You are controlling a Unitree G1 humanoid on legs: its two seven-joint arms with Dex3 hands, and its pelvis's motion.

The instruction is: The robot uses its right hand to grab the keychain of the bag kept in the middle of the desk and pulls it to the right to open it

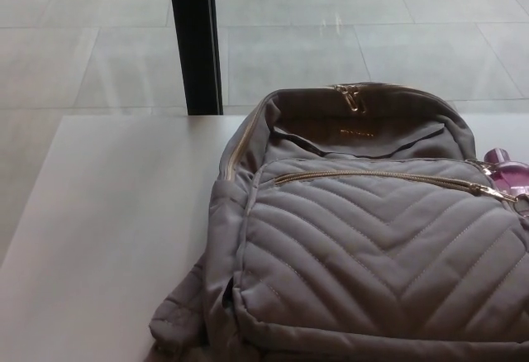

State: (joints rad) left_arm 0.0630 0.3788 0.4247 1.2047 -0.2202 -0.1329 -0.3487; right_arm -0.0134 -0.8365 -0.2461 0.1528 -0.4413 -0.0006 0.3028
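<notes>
A grey quilted backpack [372,246] lies flat on the white desk [107,230], its top toward the far edge. A gold zipper [380,177] runs across its front pocket and ends at a pull [496,190] on the right. A pink-purple keychain [509,172] hangs at that right end, partly cut off by the picture's edge. Two gold zipper pulls [354,96] sit at the bag's top. Neither of my hands shows in the head view.
A black vertical post [193,40] stands behind the desk's far edge, left of the bag. Pale tiled floor [372,23] lies beyond. The desk's left half is bare white surface.
</notes>
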